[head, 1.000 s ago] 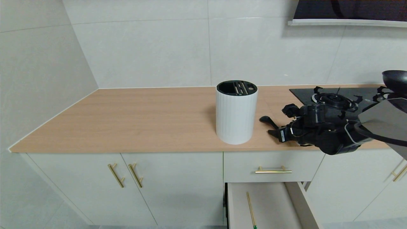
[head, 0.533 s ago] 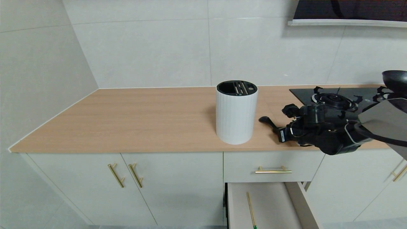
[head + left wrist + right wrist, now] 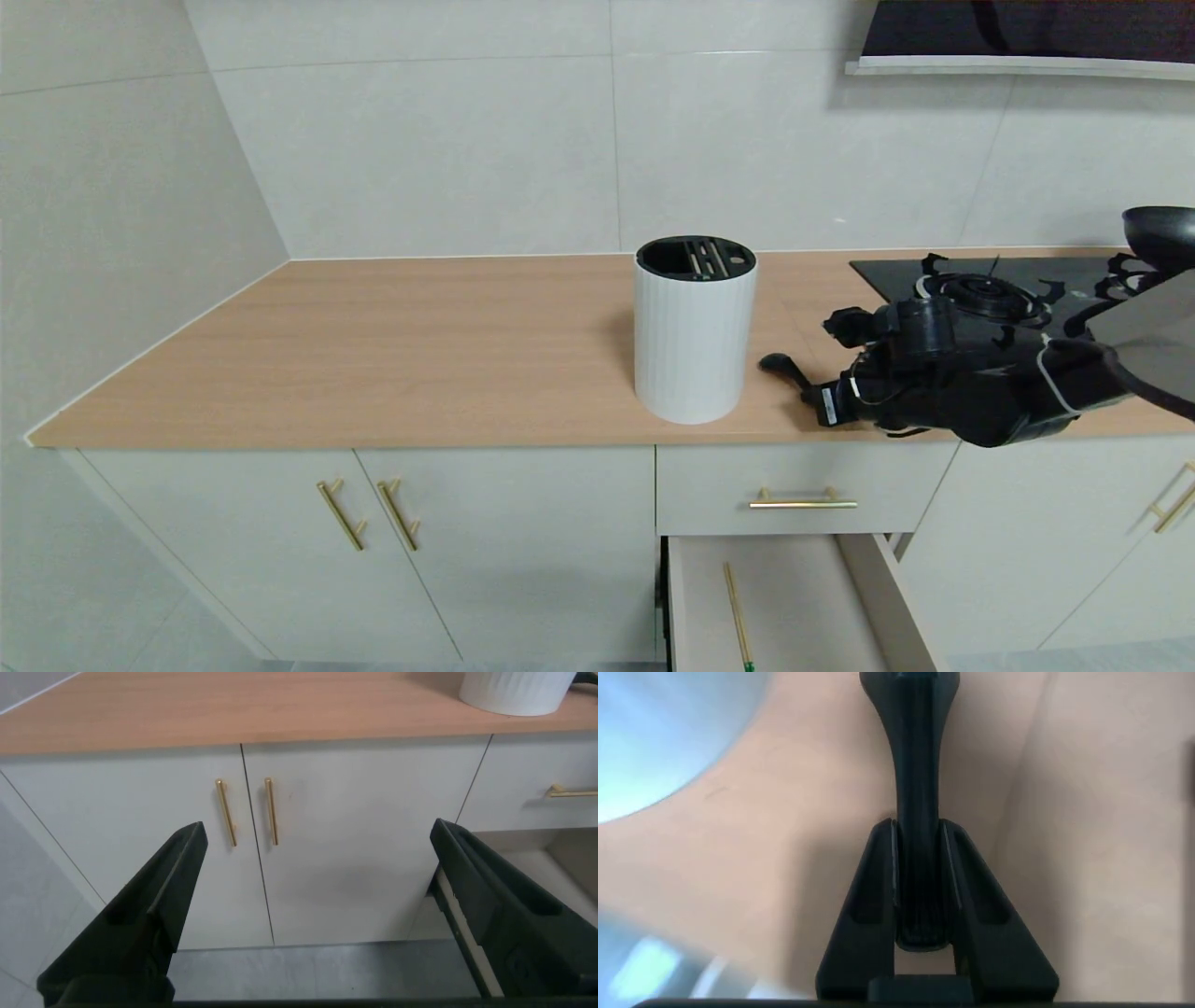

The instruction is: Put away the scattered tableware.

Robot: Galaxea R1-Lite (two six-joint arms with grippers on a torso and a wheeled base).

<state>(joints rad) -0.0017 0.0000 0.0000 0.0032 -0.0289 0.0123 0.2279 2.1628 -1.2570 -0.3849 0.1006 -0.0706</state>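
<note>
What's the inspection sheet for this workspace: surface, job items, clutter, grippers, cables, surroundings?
Surface: wooden countertop.
Job's things: black utensil handle at the countertop, beside the white holder; one chopstick in the open drawer.
Clutter: nothing seen.
Grippers: right gripper shut on the black utensil handle; left gripper open, facing the cabinet doors.
Cables: thin cable at the right gripper's wrist.
Surroundings: gas hob, dark pan, tiled wall.

Bright, even light from above covers my light wooden desk [image 3: 420, 345]. The white ribbed cylindrical holder [image 3: 695, 345] throws a soft shadow to its left. My right tool [image 3: 917, 831], clamped on a black plastic handle [image 3: 915, 747], darkens the wood beneath. Straight lines bow near the head view's edges.
</note>
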